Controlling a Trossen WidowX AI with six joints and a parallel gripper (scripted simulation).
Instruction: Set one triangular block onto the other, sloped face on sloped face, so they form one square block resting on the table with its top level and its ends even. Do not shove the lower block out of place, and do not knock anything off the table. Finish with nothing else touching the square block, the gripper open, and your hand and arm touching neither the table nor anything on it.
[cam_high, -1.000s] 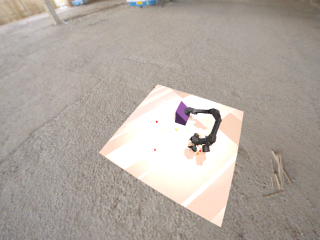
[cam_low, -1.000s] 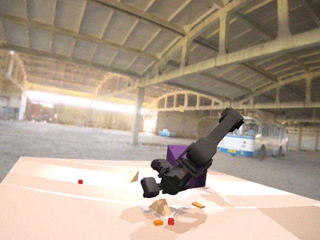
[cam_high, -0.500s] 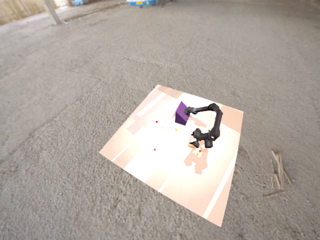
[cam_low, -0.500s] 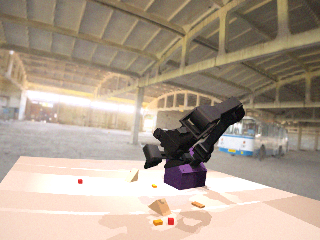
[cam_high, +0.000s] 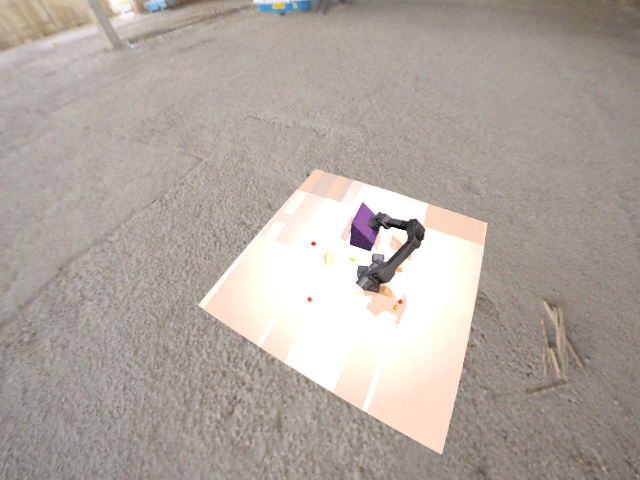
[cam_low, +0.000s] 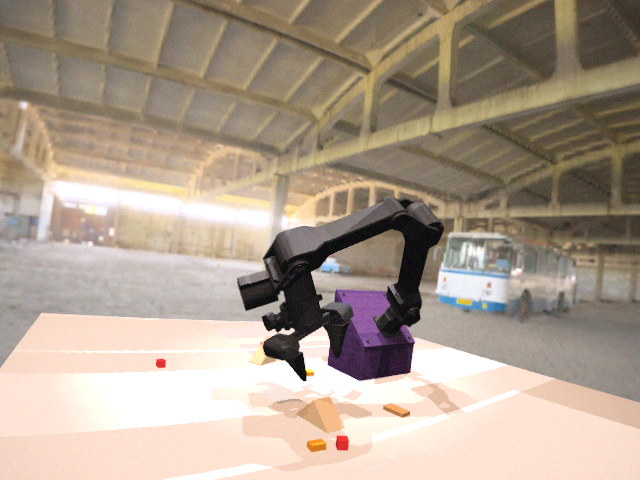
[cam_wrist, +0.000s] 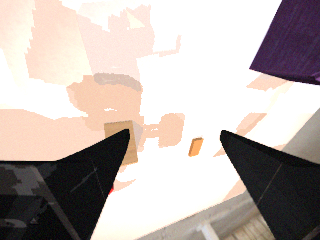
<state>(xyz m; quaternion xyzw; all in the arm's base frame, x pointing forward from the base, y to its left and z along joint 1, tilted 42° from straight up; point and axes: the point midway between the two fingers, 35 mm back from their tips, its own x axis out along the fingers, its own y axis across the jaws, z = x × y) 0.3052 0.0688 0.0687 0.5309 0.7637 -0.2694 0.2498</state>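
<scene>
Currently, 2 tan triangular blocks lie apart on the pale tabletop (cam_high: 413, 372) (cam_low: 77, 408), the join not yet made. From left to right in the exterior view, a red cube (cam_low: 160, 363) (cam_high: 309, 299) sits well apart from the farther triangular block (cam_low: 261, 353) (cam_high: 329, 257), partly hidden behind the gripper (cam_low: 323, 366) (cam_wrist: 175, 132). The pincer hangs above the table, its 2 fingers spread wide with nothing between them. A small yellow block (cam_low: 309, 372) (cam_high: 352, 258) shows just past a fingertip.

Below the hand is the nearer triangular block (cam_low: 323, 414) (cam_high: 385, 291), seemingly resting with its ridge up. It looks like light, stiff wood, unlikely to crush but apt to twist if pinched on a slope; its 2 upright, parallel end faces appear the safer hold. In front of it, an orange block (cam_low: 316, 444) (cam_high: 395, 307) and a second red cube (cam_low: 342, 442) (cam_high: 400, 301) stand side by side, near enough to be nudged by a low sweep. Farther right lie a flat orange slab (cam_low: 396, 410) (cam_wrist: 196, 147) (cam_high: 398, 269) and, behind, the purple sloped stand (cam_low: 372, 356) (cam_wrist: 295, 42) (cam_high: 363, 227) bearing the arm, which limits room on that side.
</scene>
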